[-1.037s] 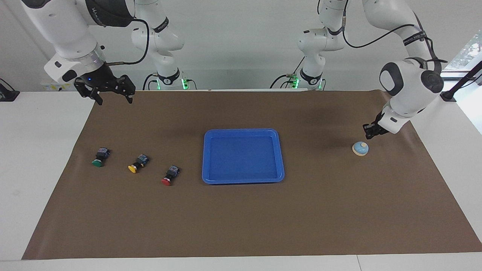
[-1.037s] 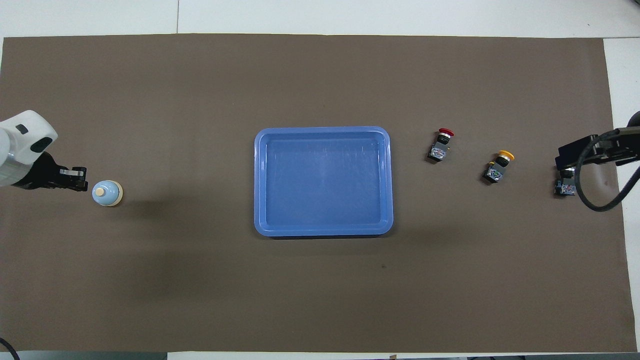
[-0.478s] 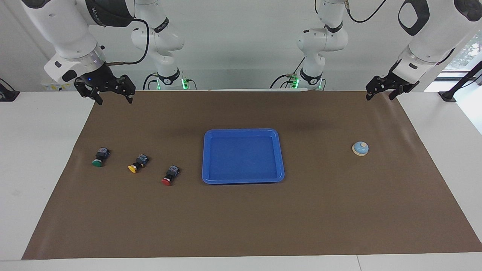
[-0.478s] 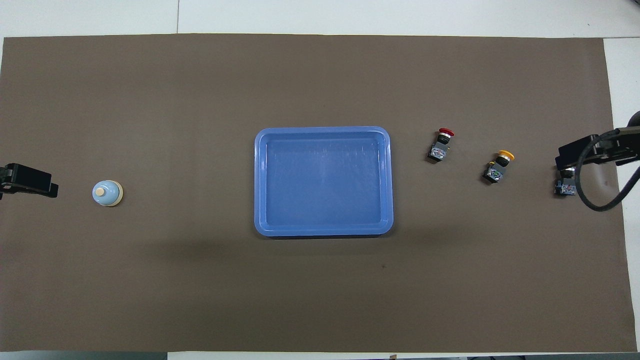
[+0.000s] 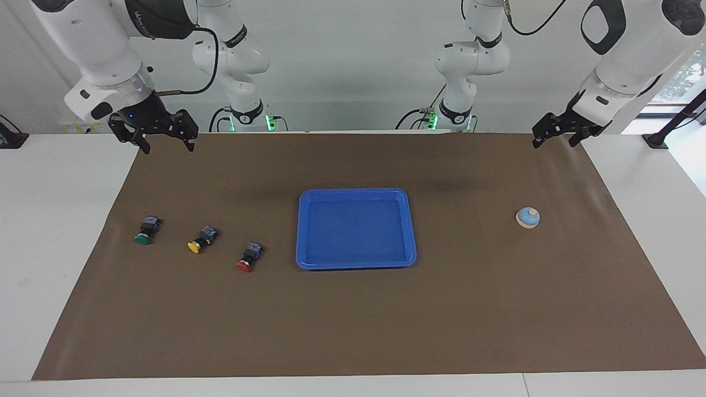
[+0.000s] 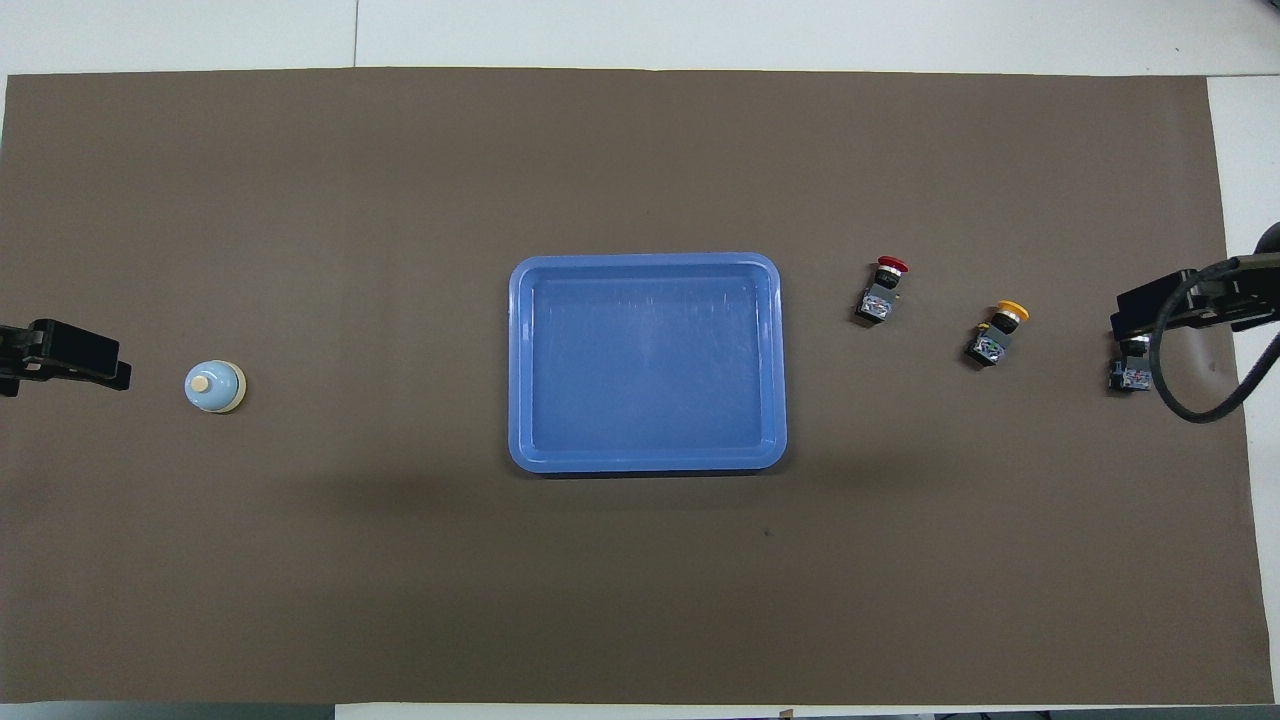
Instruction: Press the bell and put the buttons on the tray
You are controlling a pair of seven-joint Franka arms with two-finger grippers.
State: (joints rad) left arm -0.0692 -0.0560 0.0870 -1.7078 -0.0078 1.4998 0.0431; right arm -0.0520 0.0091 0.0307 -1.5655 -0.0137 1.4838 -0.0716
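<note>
The bell [image 5: 528,217] stands on the brown mat toward the left arm's end; it also shows in the overhead view [image 6: 214,386]. The blue tray [image 5: 356,191] lies empty mid-table, seen from overhead too [image 6: 647,262]. The green button [image 5: 146,230], yellow button [image 5: 202,240] and red button [image 5: 250,257] lie on their sides in a row toward the right arm's end. My left gripper [image 5: 554,139] is open and raised over the mat's end near the bell. My right gripper [image 5: 166,142] is open, raised and waiting. Overhead, it [image 6: 1170,300] hides the green button's [image 6: 1130,375] cap.
The brown mat [image 5: 353,320] covers most of the white table [image 5: 55,220]. The red button [image 6: 882,290] lies closest to the tray, the yellow one [image 6: 997,333] beside it. A black cable [image 6: 1200,410] loops from the right arm over the mat's end.
My left gripper has risen from just beside the bell and drawn back toward the left arm's end of the mat. The bell, buttons, tray and right arm have not moved.
</note>
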